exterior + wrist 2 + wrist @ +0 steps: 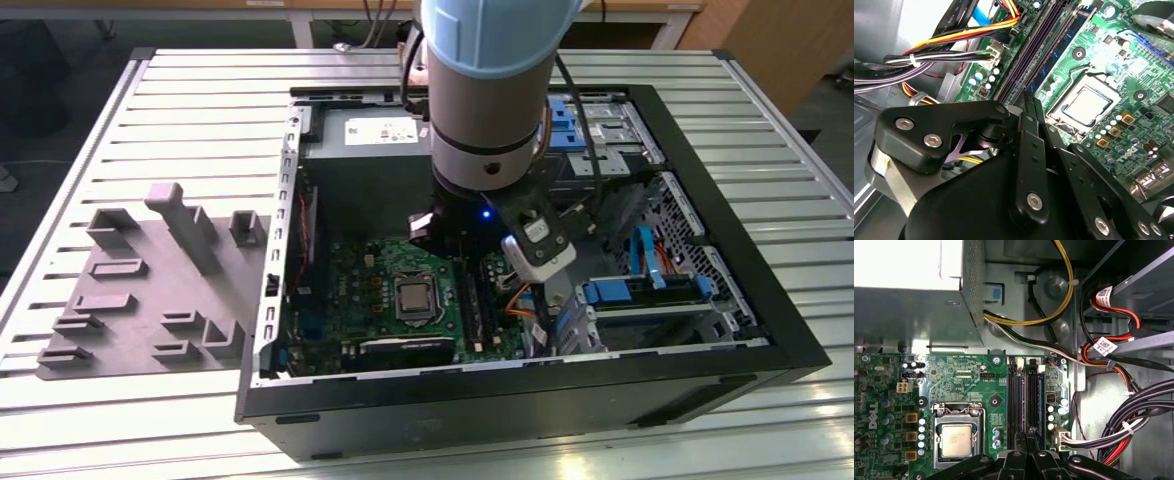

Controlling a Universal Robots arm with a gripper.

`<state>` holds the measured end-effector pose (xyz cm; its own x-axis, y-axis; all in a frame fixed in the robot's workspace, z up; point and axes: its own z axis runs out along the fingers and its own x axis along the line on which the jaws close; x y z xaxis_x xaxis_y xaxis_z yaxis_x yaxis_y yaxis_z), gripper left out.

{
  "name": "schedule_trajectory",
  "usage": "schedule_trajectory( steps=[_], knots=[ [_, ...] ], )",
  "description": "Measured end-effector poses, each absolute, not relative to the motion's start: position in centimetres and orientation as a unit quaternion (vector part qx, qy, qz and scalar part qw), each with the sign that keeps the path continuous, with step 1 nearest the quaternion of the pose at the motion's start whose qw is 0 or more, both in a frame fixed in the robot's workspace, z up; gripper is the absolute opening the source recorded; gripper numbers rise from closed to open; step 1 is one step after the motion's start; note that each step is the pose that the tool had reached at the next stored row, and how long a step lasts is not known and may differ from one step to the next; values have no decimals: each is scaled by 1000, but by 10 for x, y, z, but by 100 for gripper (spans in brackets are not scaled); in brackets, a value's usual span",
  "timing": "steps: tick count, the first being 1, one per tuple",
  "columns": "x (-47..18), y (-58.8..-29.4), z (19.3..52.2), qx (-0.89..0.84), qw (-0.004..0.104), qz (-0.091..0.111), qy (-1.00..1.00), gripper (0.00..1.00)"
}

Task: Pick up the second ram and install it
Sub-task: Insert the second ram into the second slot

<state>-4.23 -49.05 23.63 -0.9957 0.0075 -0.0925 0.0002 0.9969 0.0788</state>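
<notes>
On the exterior view's left, a grey plastic holder tray [140, 290] lies on the ribbed metal desk [200, 110]. To its right, the arm reaches straight down into the open black computer case [747, 300]. The black gripper [1029, 107], fingers pressed together, hangs over the dark memory slots [1024, 395] beside the silver processor [956, 439]. The second ram seems seated there, though I cannot tell for certain.

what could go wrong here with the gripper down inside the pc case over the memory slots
1. The black gripper sits just above the long dark memory slots; a slight offset could press the thin dark stick edge between its fingers onto the slot wall instead of into it.
2. The bundle of black, white and red cables lies close beside the slots and could snag the linkage.
3. The silver processor on the green motherboard sits exposed near the slots.
</notes>
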Motion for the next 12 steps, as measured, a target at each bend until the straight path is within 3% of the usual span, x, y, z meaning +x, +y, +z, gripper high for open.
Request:
schedule_trajectory(
  steps=[12],
  knots=[
    [-42, -490, 234, 2, 46, 39, 998, 11]
  ],
)
